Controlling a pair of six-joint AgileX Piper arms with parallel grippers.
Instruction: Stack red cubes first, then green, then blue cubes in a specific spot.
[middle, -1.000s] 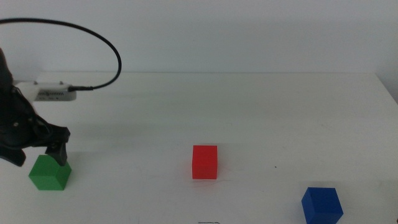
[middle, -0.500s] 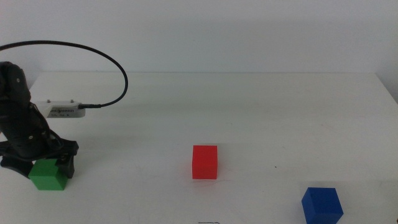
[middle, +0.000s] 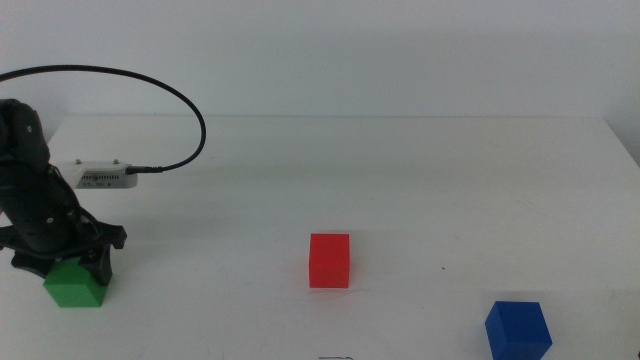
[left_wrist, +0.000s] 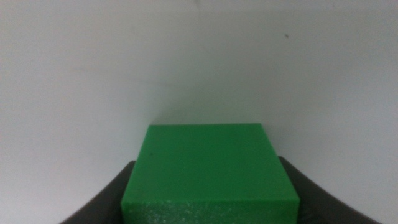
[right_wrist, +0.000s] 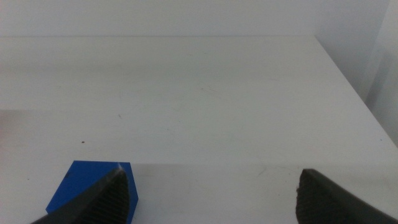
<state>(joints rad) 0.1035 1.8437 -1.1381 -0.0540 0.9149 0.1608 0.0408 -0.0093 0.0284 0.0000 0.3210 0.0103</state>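
Green cube (middle: 74, 285), at the table's left edge and well apart from the red cube (middle: 329, 260), is now pinched by the lowered left gripper (middle: 62, 262), readying its lift; right gripper (right_wrist: 211, 193) is held spread

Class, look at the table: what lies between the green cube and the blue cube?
In the middle view, the red cube sits between the green cube and the blue cube.

Green cube (middle: 75, 286), red cube (middle: 329, 261), dark blue cube (middle: 518, 328), white table (middle: 400, 180)
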